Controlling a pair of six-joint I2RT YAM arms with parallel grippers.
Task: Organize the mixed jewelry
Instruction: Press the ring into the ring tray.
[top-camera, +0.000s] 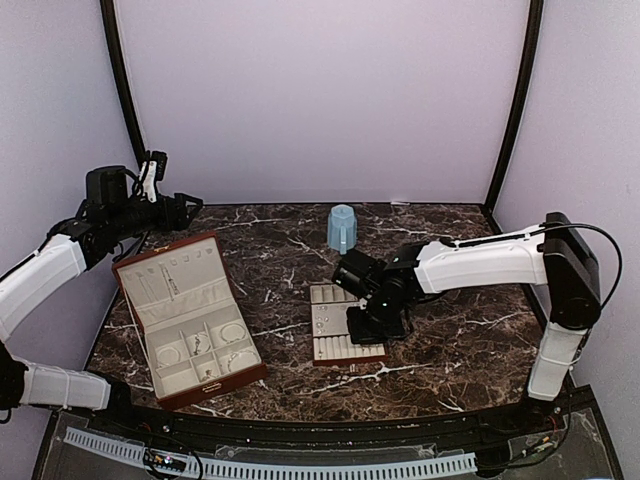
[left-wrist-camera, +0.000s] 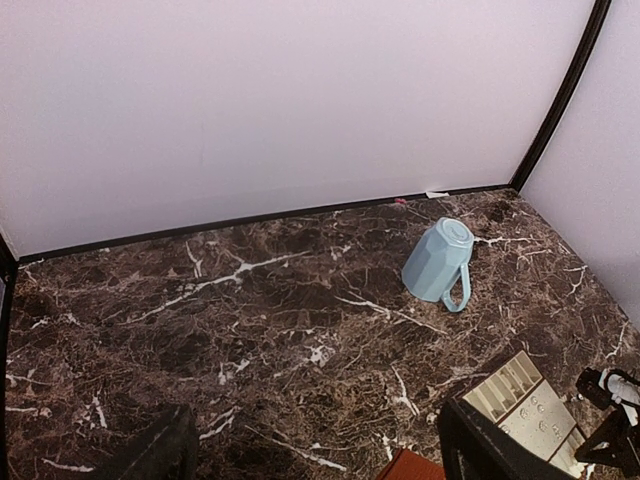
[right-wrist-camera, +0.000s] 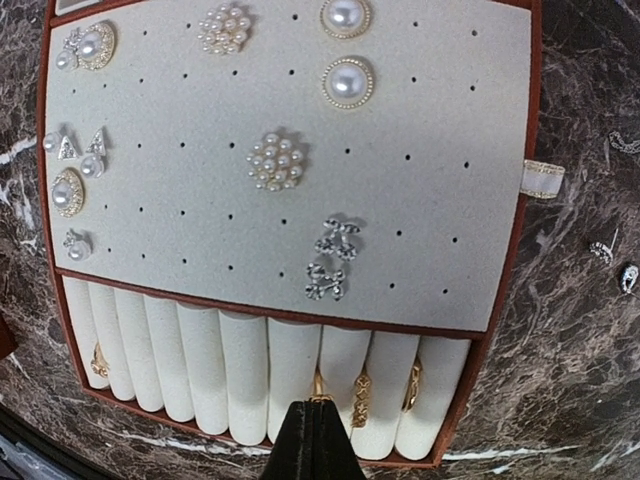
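Note:
My right gripper (right-wrist-camera: 316, 402) hangs low over the near edge of the cream slotted tray (right-wrist-camera: 480, 330) (top-camera: 322, 322), also in the top view. Its jaws are shut on a gold ring (right-wrist-camera: 318, 385) that sits in a slot between two rolls. Two more gold rings (right-wrist-camera: 362, 398) stand in slots to the right. Pearl and silver studs (right-wrist-camera: 276, 160) are pinned on the tray's pad. Small silver pieces (right-wrist-camera: 602, 252) lie loose on the marble to the right. My left gripper (top-camera: 185, 212) is raised at the far left, open and empty, and shows in the left wrist view (left-wrist-camera: 320, 470).
The reddish-brown box (top-camera: 128, 300) lies open at the front left with hoops (top-camera: 232, 333) in its cream compartments. A light blue mug (top-camera: 342, 228) stands upside down at the back centre and also shows in the left wrist view (left-wrist-camera: 440, 260). Walls close in the sides and the back.

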